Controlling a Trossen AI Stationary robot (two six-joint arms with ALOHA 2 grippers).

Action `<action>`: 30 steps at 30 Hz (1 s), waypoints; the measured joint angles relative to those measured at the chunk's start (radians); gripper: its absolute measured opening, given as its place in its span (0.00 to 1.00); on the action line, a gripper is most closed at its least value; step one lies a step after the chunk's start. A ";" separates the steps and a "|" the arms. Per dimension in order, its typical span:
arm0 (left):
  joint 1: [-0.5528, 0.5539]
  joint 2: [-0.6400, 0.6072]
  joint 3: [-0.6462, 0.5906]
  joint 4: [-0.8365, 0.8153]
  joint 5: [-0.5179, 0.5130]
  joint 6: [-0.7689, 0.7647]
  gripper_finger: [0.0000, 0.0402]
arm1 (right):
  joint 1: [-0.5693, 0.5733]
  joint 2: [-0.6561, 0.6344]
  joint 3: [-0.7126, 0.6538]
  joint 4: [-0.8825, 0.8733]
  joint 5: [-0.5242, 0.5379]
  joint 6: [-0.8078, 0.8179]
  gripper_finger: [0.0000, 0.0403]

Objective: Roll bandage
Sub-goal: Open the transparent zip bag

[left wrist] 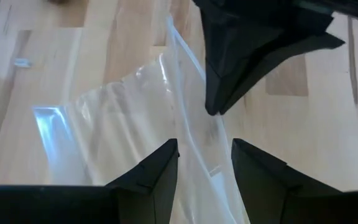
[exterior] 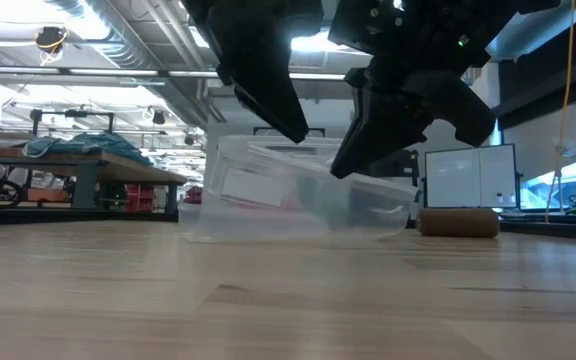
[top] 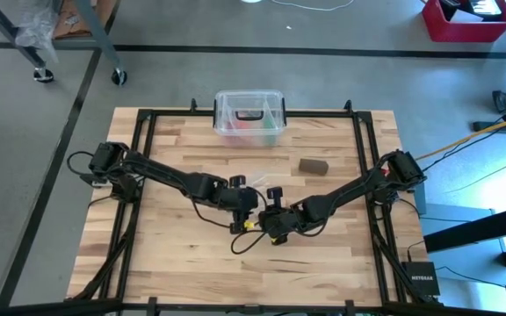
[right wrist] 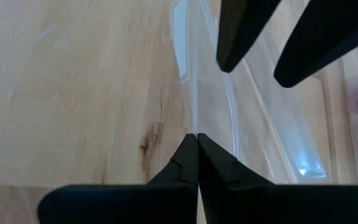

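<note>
We see the right gripper point(right wrist: 197, 138) pinched shut on the clear plastic bag's point(left wrist: 129, 124) edge, likely to hold its mouth. Left gripper point(left wrist: 204, 152) straddles the bag, fingers apart. The rolled bandage point(top: 313, 166) sits well apart, beside the clear plastic box point(top: 249, 115).

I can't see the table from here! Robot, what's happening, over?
Right pincer shut on the clear plastic bag, mid-table. Left pincer open around the bag's edge. Bandage rolled, lying apart, untouched. Plastic box behind.
</note>
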 joint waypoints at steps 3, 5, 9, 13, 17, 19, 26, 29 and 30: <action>0.000 0.010 -0.001 -0.004 0.000 0.031 0.36 | 0.000 -0.001 0.000 0.000 0.000 0.000 0.00; 0.010 0.020 -0.001 0.007 -0.001 0.039 0.36 | 0.000 -0.001 0.000 0.000 0.000 0.000 0.00; 0.031 0.051 -0.001 0.001 -0.003 0.038 0.36 | 0.000 -0.001 0.000 -0.001 0.000 0.000 0.00; 0.042 0.073 -0.001 0.003 -0.002 0.034 0.36 | 0.000 -0.001 0.000 -0.006 -0.001 0.000 0.00; 0.046 0.075 -0.001 0.007 -0.001 0.034 0.36 | 0.000 -0.001 0.000 -0.007 -0.001 0.000 0.00; 0.047 0.075 -0.001 0.010 0.004 0.034 0.36 | 0.000 -0.001 0.000 -0.003 0.000 0.000 0.00; 0.050 0.094 -0.001 0.020 0.104 0.066 0.36 | 0.000 -0.001 0.000 0.001 0.000 0.000 0.00; 0.055 0.105 -0.001 0.028 0.104 0.093 0.32 | 0.000 -0.001 0.000 0.001 0.000 0.000 0.00; 0.057 0.109 -0.001 0.025 0.104 0.105 0.30 | 0.000 -0.001 0.000 0.000 0.000 -0.001 0.00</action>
